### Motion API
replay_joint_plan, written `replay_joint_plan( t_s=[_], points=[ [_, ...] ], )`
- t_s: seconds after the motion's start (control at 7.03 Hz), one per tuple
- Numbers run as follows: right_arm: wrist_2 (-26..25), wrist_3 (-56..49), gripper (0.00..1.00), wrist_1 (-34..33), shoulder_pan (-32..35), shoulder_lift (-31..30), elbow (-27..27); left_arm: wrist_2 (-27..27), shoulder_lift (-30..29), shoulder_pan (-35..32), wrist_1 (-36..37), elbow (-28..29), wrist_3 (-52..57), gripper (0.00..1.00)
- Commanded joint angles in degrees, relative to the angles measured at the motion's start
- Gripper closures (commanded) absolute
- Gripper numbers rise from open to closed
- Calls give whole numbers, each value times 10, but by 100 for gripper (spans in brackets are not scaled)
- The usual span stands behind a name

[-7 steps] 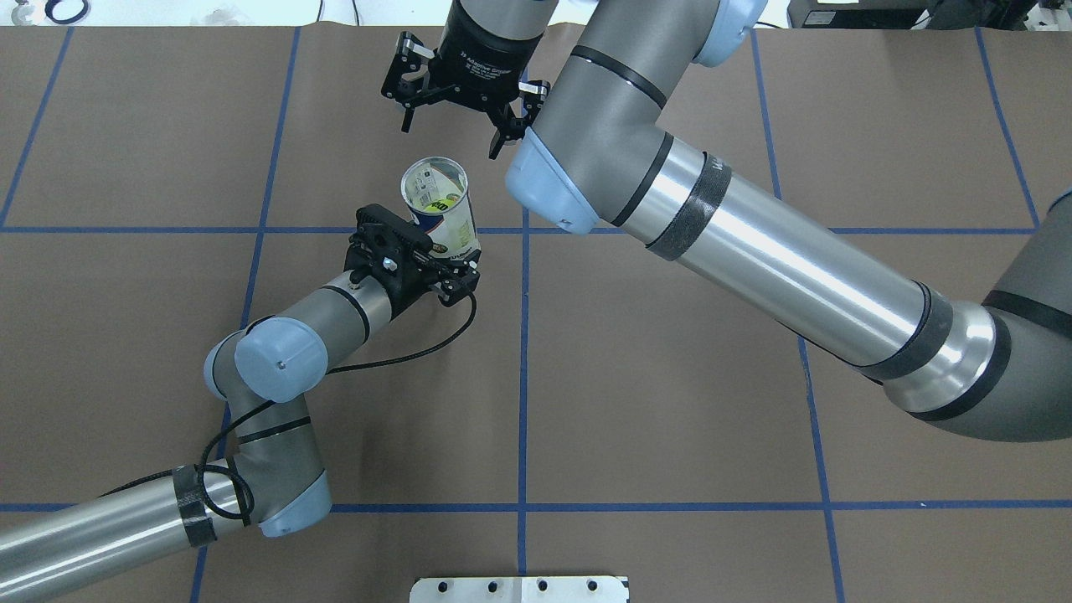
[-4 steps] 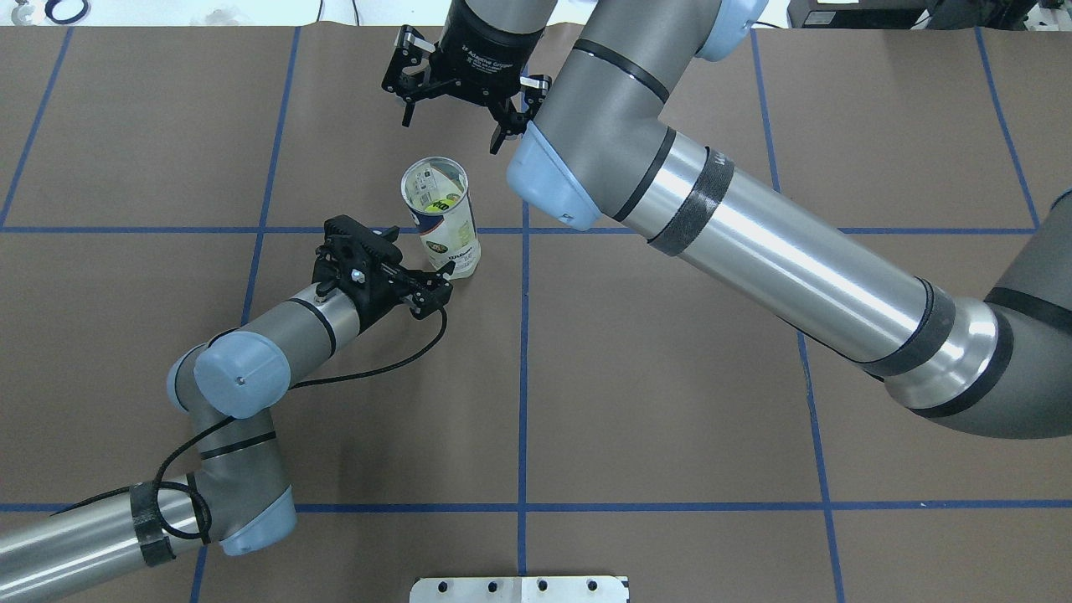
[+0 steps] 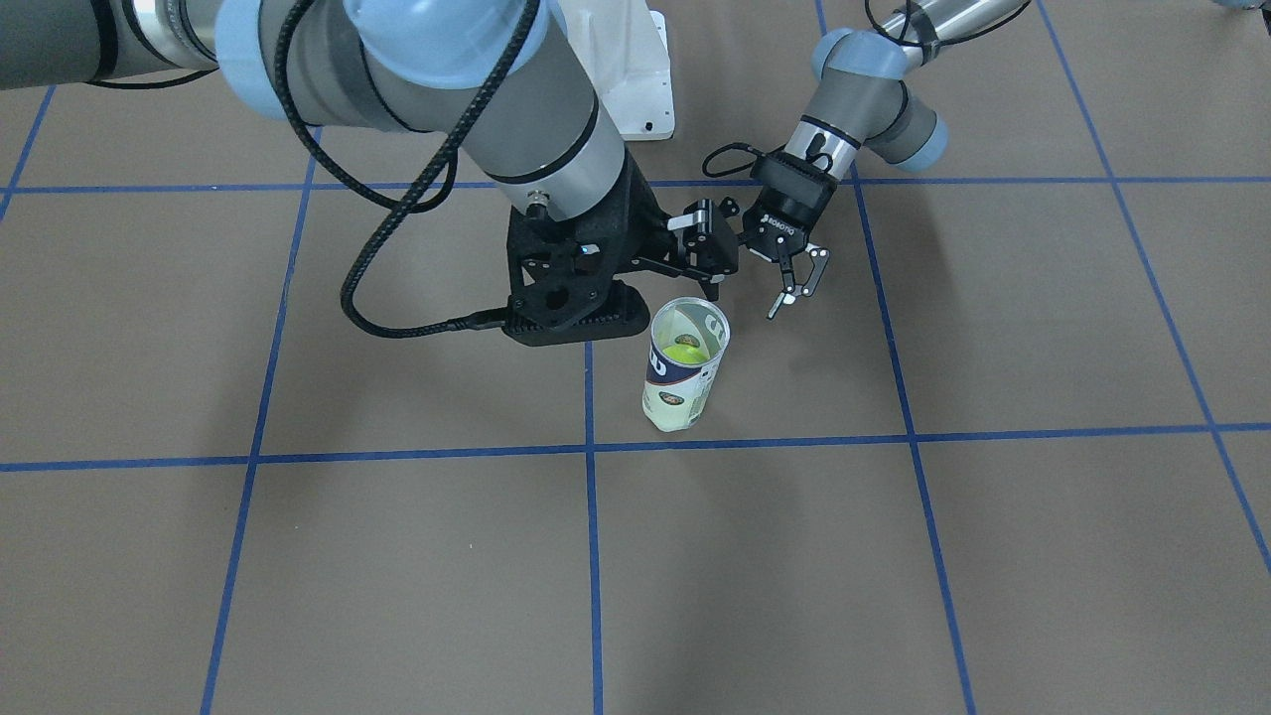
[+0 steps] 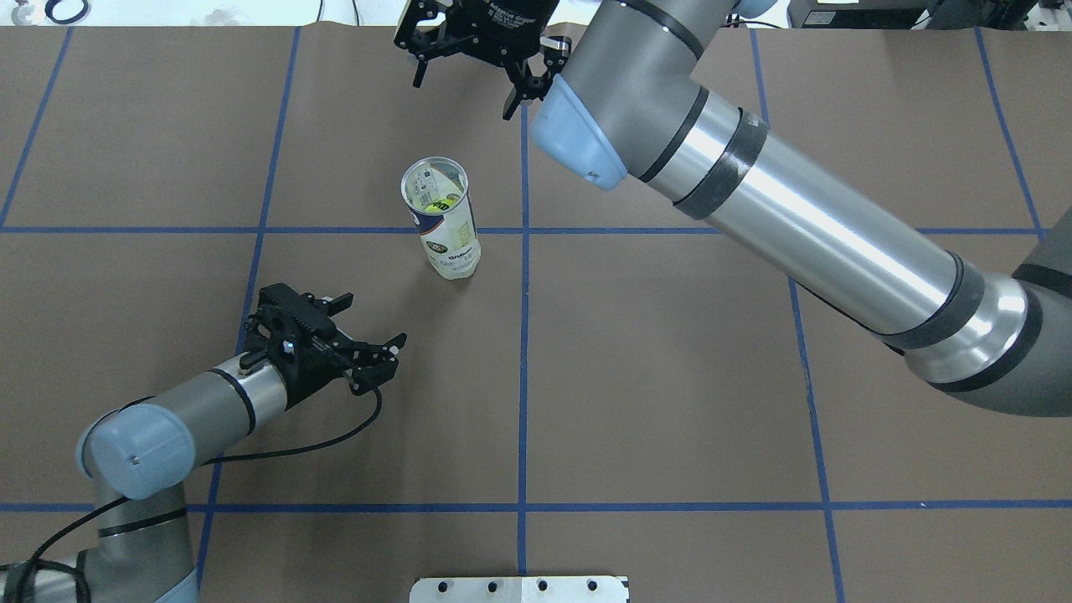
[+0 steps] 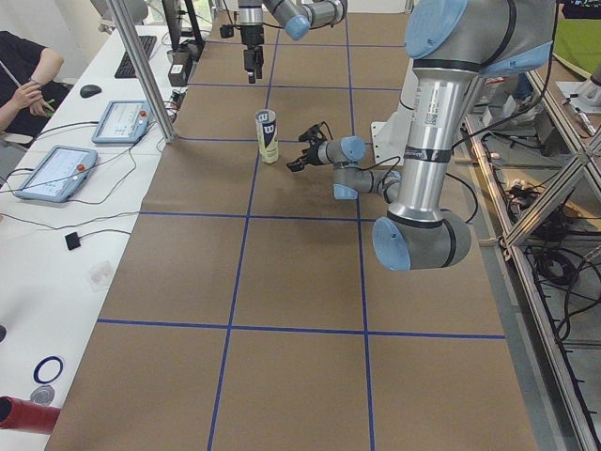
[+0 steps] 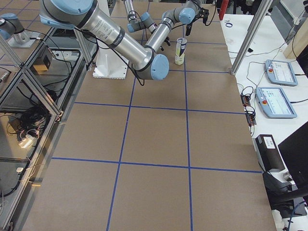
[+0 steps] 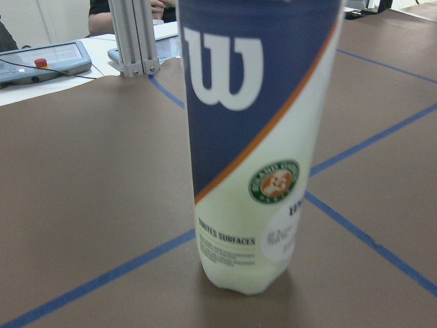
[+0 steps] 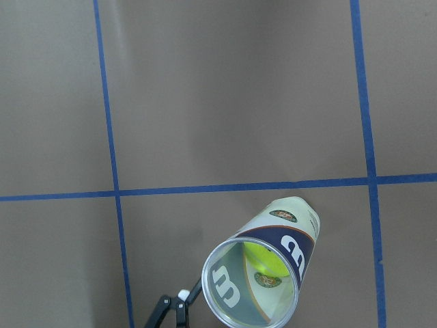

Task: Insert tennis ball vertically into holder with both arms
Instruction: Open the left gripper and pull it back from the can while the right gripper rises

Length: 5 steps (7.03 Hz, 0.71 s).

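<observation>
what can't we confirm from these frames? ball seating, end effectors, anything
- Ball depth or count: the holder has an opaque printed wall; only one tennis ball shows, through the mouth.
- Holder rim: cut by the top edge, left wrist view.
- Right end effector: base cut by the overhead view's top edge.

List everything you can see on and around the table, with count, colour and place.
holder: one, clear with navy and white label, upright just beside a blue line near the table's middle
tennis ball: one, yellow-green, inside the holder
table: one, brown cover with blue tape grid
base plate: one, white, at the table edge on the robot's side
touchscreen pendants: two, grey, on the white side bench
person: one, dark top, at the bench
left hand: one, black, open and empty, low, on the robot's side of the holder, apart from it
right hand: one, black, open and empty, high above the table, nearly over the holder
</observation>
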Motion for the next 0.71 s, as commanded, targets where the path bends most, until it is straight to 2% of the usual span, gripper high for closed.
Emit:
replay_joint_plan(
  t_s=[0.0, 0.14, 0.43, 0.57],
  points=[
    [26, -20, 0, 0, 62, -29, 14, -89, 90, -7, 40, -106, -2, 0],
    [26, -78, 0, 0, 96, -71, 21, -107, 88, -61, 73, -107, -3, 0],
    [21, -255, 0, 0, 155, -178, 43, -268, 79, -222, 235, -105, 6, 0],
    [22, -312, 0, 0, 171, -212, 42, -311, 65, -283, 287, -102, 16, 0]
  ],
)
